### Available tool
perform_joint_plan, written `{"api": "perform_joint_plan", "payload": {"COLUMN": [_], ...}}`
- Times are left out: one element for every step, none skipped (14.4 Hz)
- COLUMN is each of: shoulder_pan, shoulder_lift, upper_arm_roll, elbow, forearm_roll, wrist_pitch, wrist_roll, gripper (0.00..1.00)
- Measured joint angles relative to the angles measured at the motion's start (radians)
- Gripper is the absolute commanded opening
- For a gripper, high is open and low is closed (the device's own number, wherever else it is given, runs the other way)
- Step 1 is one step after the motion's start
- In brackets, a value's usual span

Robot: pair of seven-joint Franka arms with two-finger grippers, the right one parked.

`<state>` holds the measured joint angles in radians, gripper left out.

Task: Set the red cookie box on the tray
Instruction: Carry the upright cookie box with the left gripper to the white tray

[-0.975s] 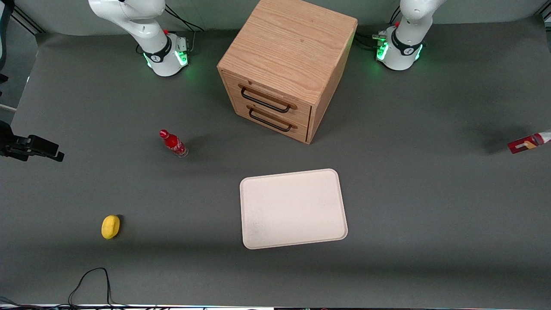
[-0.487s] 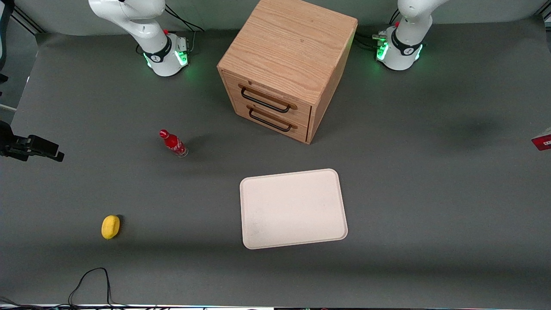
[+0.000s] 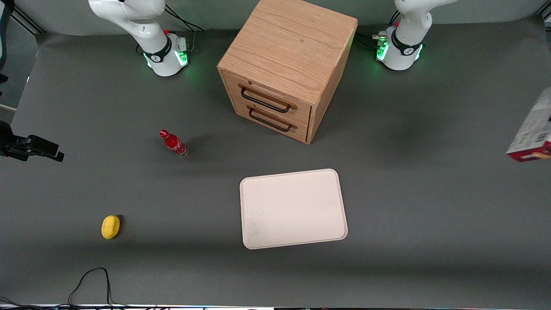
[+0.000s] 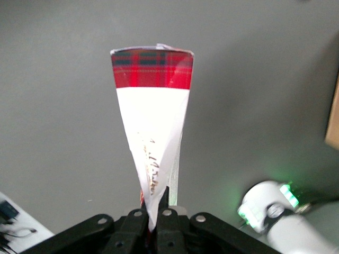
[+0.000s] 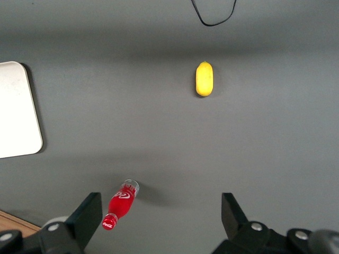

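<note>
The red cookie box (image 3: 531, 131) hangs in the air at the working arm's end of the table, cut by the picture's edge, its pale printed face turned to the front camera. Seen from the left wrist, the box (image 4: 152, 132) stretches away from my gripper (image 4: 154, 212), a red plaid end farthest out and a white panel nearer. The gripper is shut on the box's near end. The cream-white tray (image 3: 294, 209) lies empty on the grey table, nearer the front camera than the cabinet and well apart from the box.
A wooden two-drawer cabinet (image 3: 286, 64) stands between the arm bases. A small red soda bottle (image 3: 173, 143) and a yellow fruit (image 3: 110, 226) sit toward the parked arm's end. A black cable (image 3: 92, 280) loops at the front edge.
The box slid almost out of the front view half a second ago; now it shows larger, tilted, with its pale face visible. Nothing else moved.
</note>
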<state>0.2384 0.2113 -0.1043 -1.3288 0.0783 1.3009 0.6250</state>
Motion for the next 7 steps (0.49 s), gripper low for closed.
{"api": "perform_joint_plan", "payload": {"shoulder_pan": [-0.03, -0.051, -0.068, -0.086, -0.111, -0.144, -0.189], "shoulder_lift": [0.003, 0.008, 0.016, 0.03, 0.051, 0.076, 0.107], "upper_arm_roll": [-0.028, -0.061, -0.097, -0.131, -0.159, -0.177, -0.185], "elbow": [0.002, 0.002, 0.003, 0.003, 0.003, 0.004, 0.006], "forearm_roll": [-0.025, -0.046, -0.058, -0.062, -0.064, -0.064, -0.064], "wrist_pitch": [0.0, 0.003, 0.014, 0.045, 0.088, 0.134, 0.18], "wrist_roll": [-0.12, -0.229, -0.335, -0.44, -0.54, -0.638, -0.737], "gripper": [0.0, 0.0, 0.0, 0.0, 0.0, 0.0, 0.0]}}
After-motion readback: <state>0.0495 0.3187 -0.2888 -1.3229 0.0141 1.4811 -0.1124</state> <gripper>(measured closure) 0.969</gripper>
